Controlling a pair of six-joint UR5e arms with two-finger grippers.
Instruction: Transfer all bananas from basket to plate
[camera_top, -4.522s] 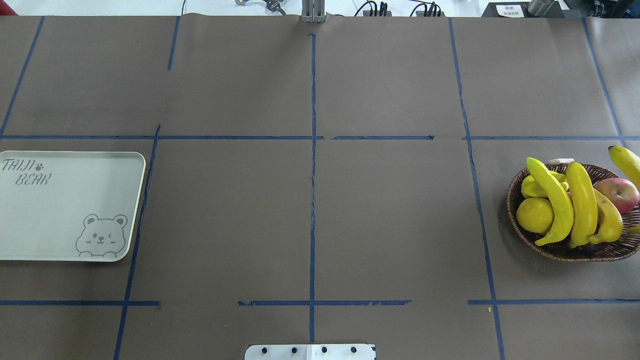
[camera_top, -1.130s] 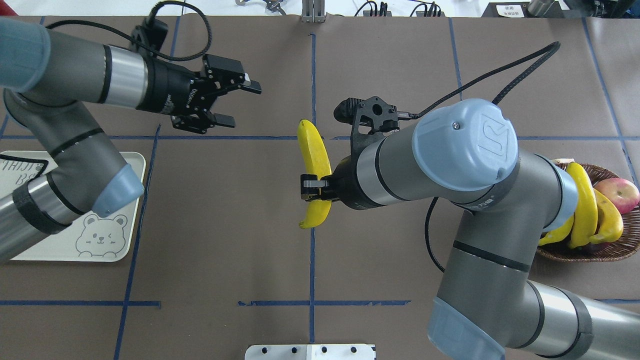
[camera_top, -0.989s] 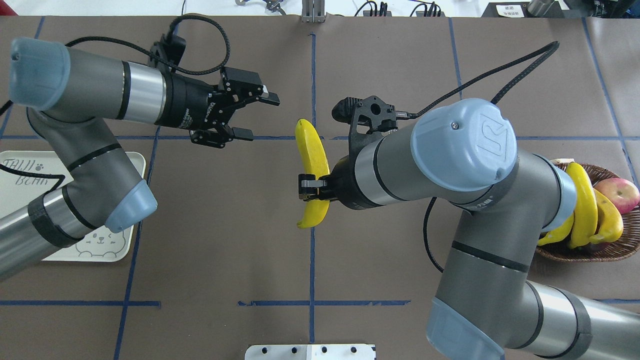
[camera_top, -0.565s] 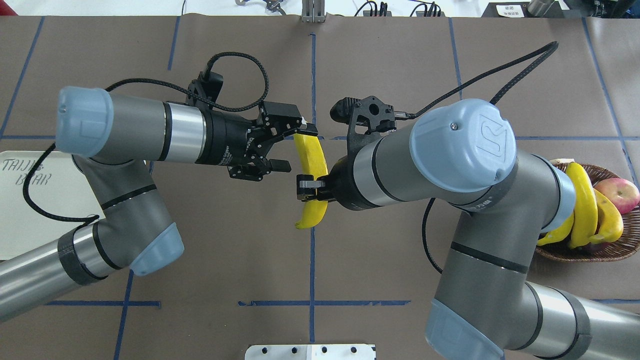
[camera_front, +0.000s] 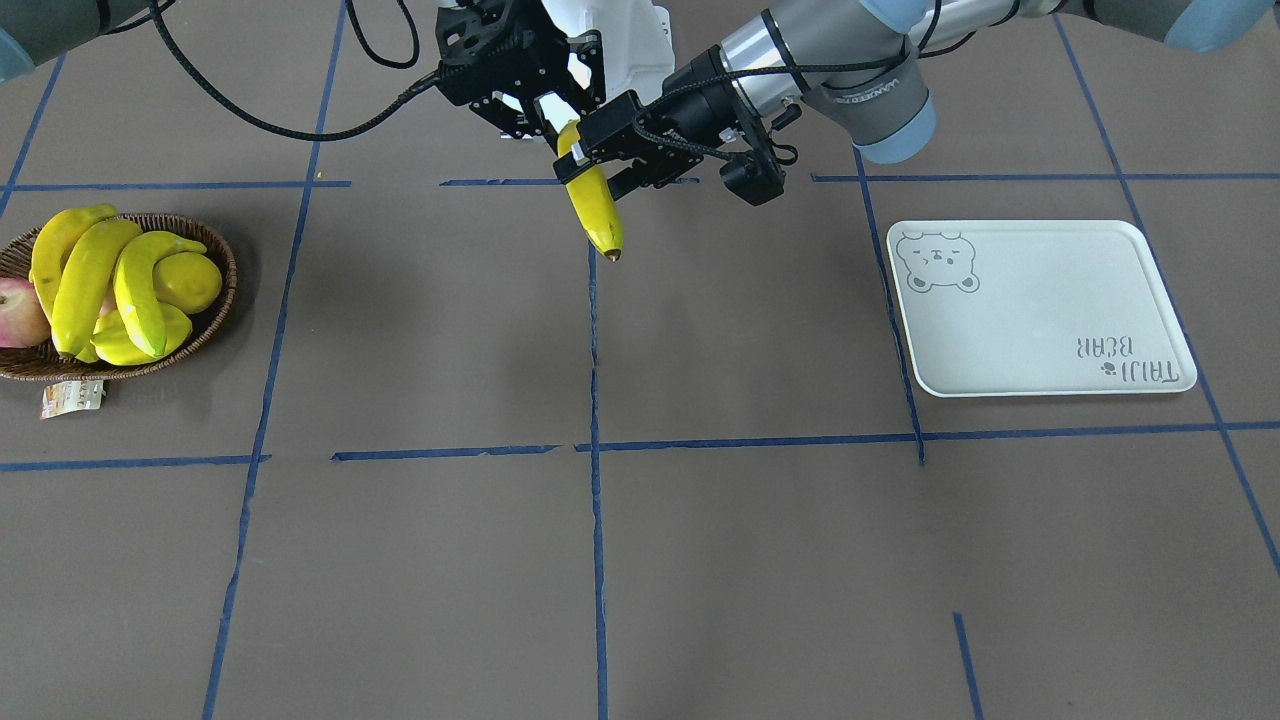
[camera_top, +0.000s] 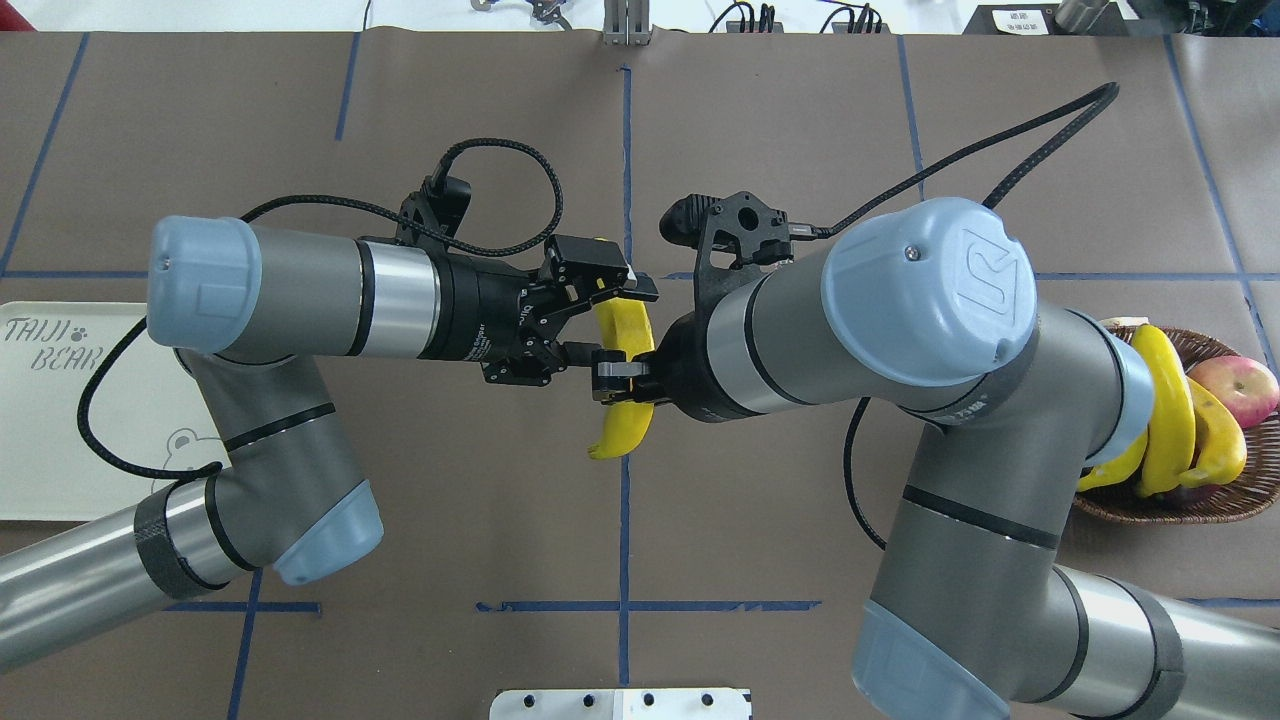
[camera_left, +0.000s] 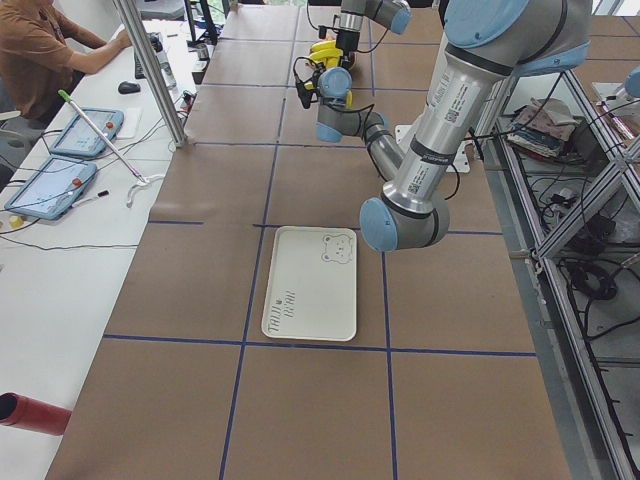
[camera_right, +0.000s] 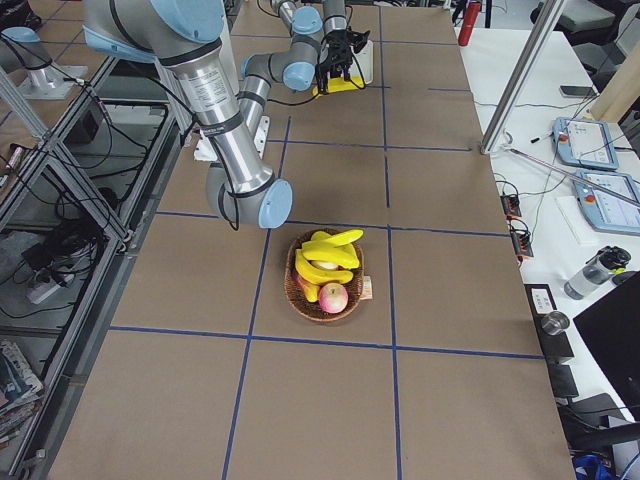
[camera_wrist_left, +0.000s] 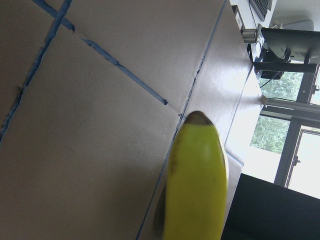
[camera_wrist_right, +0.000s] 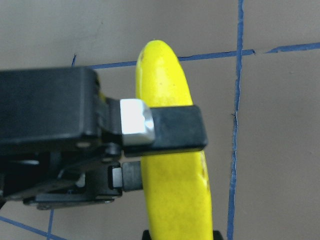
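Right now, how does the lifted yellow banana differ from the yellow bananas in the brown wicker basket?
The lifted banana is clamped mid-air in the right gripper; the basket bananas lie ungripped. The lifted banana is alone; the basket bananas are piled together. All are yellow, curved.

We see a bright-yellow curved banana (camera_front: 592, 205) with a dark-brown tip, a dark-brown woven wicker basket (camera_front: 150, 365), a flat white rounded-rectangle tray (camera_front: 1040, 320) printed with a grey bear face (camera_front: 936, 262) and grey lettering (camera_front: 1125, 362), and a brown paper-covered table (camera_front: 750, 560) gridded with blue tape lines (camera_front: 597, 600).
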